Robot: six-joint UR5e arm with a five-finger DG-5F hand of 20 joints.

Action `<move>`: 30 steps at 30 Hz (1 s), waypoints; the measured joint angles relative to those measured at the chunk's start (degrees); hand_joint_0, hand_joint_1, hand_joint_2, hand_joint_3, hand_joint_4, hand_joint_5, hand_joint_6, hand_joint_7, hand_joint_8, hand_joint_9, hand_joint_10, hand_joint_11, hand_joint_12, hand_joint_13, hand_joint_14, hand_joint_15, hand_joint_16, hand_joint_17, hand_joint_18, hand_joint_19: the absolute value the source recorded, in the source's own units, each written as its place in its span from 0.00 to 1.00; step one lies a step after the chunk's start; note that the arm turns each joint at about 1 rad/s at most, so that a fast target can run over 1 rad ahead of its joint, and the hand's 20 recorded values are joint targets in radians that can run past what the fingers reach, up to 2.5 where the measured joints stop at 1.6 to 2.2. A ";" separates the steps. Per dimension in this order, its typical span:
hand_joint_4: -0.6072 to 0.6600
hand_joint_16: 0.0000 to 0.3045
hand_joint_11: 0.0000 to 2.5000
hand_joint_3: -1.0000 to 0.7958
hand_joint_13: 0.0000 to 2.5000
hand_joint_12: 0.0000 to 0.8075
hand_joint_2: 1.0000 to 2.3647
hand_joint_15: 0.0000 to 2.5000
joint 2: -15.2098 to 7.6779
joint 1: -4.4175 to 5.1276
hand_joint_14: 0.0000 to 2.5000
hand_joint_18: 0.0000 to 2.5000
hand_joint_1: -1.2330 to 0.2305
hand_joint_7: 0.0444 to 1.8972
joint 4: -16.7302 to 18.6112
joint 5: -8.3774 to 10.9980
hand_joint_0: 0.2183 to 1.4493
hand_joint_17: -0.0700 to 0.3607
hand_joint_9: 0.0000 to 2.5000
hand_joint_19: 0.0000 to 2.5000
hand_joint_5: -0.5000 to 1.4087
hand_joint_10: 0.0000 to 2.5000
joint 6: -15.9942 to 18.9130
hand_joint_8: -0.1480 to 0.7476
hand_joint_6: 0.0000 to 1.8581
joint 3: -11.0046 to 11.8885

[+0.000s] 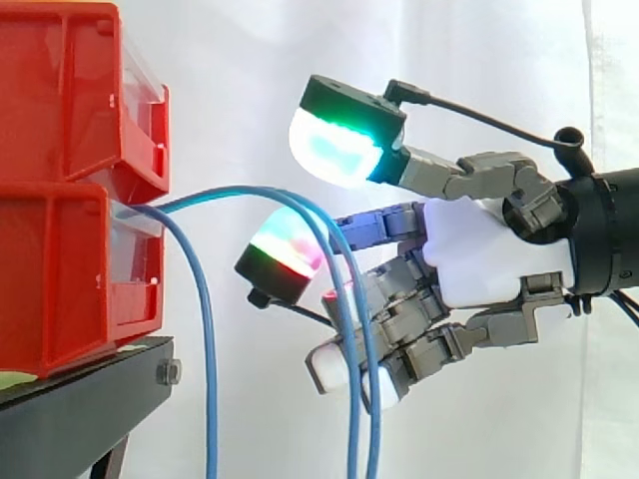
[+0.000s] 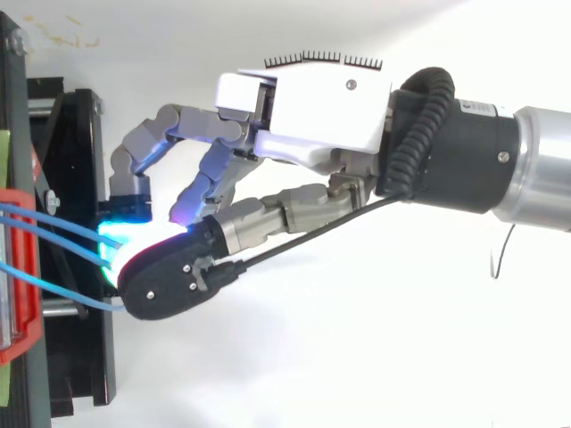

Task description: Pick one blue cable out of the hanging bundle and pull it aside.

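Three blue cables come out of the lower red bin (image 1: 60, 289) and hang down. One cable (image 1: 208, 349) drops straight beside the black stand (image 1: 80, 399). The other two cables (image 1: 354, 449) arc further right and hang across the front of my hand (image 1: 489, 249), which reaches in level from the right. In the top view the cables (image 2: 53, 227) run from the bin's edge (image 2: 22, 339) to underneath the hand (image 2: 321, 116). I cannot tell whether any cable is held.
A second red bin (image 1: 60, 90) is stacked on the lower one. The stand's black frame (image 2: 76, 178) sits just left of the hand. A white curtain hangs behind everything.
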 measured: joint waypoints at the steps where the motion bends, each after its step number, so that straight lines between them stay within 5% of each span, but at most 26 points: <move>1: 0.43 0.15 0.27 0.29 0.37 0.43 0.00 0.23 0.00 0.00 0.01 0.34 0.41 0.53 0.00 -0.03 0.28 0.40 0.48 0.29 0.21 0.01 0.00 0.48 0.48 0.00; 5: 0.48 0.15 0.27 0.38 0.38 0.43 0.01 0.23 0.01 -0.04 0.01 0.34 0.28 0.51 0.02 -0.23 0.32 0.39 0.47 0.28 0.20 0.01 0.02 0.49 0.50 0.01; 7: 0.42 0.14 0.27 0.40 0.38 0.43 0.01 0.23 0.01 -0.08 0.01 0.35 0.23 0.54 0.02 -0.33 0.39 0.39 0.46 0.27 0.20 0.01 0.02 0.48 0.51 0.00; 14: 0.32 0.14 0.28 0.28 0.38 0.41 0.00 0.23 0.01 -0.18 0.01 0.35 0.23 0.57 -0.20 -0.49 0.48 0.39 0.44 0.27 0.18 0.01 0.03 0.43 0.53 0.00; 24: 0.35 0.12 0.27 0.28 0.38 0.38 0.00 0.23 0.00 -0.27 0.01 0.34 0.18 0.46 -0.42 -0.50 0.33 0.36 0.48 0.26 0.20 0.01 0.03 0.41 0.51 0.01; 30: 0.34 0.15 0.24 0.28 0.41 0.43 0.00 0.23 -0.01 -0.37 0.01 0.36 0.39 0.46 -0.46 -0.74 0.20 0.40 0.51 0.26 0.23 0.01 0.03 0.42 0.47 0.01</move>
